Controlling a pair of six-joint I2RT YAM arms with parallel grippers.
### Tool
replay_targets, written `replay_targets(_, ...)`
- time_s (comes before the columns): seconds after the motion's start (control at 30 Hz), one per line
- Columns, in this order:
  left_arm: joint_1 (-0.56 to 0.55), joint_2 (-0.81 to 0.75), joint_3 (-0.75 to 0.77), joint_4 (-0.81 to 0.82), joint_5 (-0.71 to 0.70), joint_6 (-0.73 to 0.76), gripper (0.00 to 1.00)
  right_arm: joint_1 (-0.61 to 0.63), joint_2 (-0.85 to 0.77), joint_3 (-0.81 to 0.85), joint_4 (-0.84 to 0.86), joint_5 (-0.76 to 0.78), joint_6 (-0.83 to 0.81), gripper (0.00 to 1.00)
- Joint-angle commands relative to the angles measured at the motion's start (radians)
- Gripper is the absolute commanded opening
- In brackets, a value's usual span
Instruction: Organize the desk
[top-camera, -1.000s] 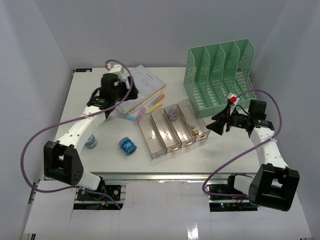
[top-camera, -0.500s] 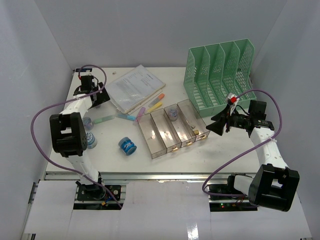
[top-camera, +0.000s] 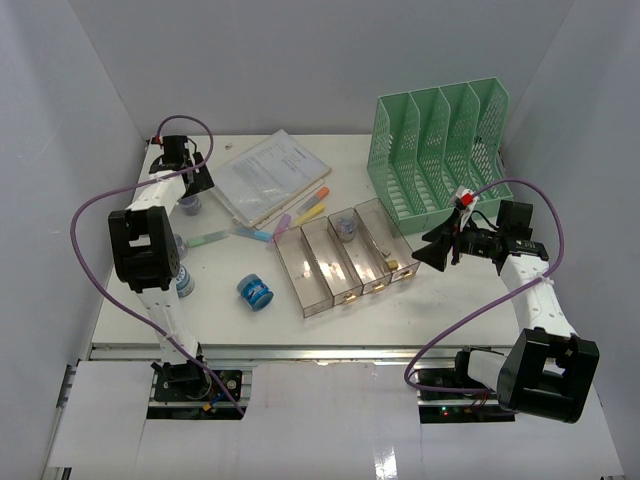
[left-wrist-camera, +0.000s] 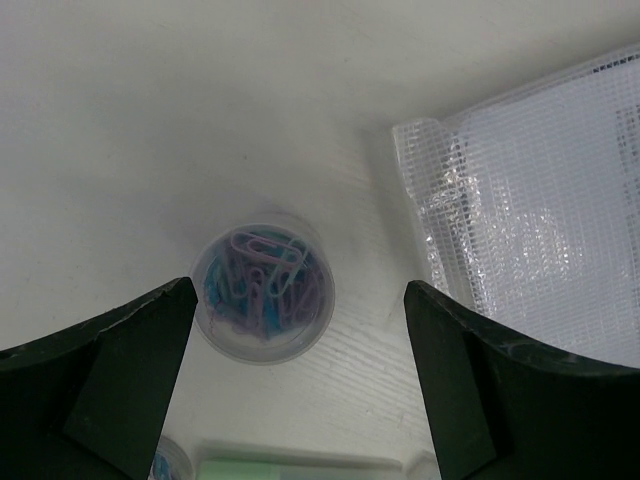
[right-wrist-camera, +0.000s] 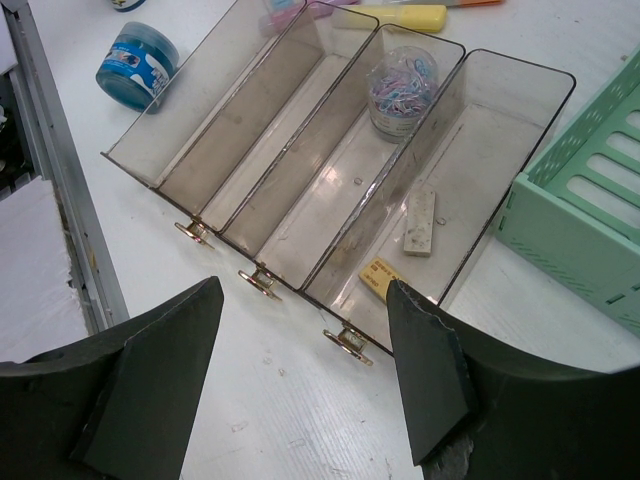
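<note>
Desk (top-camera: 400, 320): white, carries all items.
Left jaws: wide apart, straddling paper-clip tub (left-wrist-camera: 262, 290) at far-left corner, beside paper sleeve (left-wrist-camera: 540, 200); likely poised for pickup.
Right jaws: apart, empty, hovering beside clear tray (right-wrist-camera: 290, 215); presumably awaiting delivery.

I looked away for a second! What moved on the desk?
The left arm swung from above the papers to the far left corner of the desk. Its open fingers now hang over the paper-clip tub, holding nothing. The right arm, tray, rack and other items stayed put.
</note>
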Motion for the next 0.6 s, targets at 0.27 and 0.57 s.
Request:
replay_targets(0.27,0.02,0.03,0.095,-0.084,-0.021,-0.012,0.96,0.002,0.001,0.03,-0.001,-0.015,-0.008,0.73)
replay_targets(0.57,0.025,-0.044,0.115,-0.084,0.004,-0.022,0.98,0.001,0.0,0.029,-0.003,-0.015,-0.011,0.73)
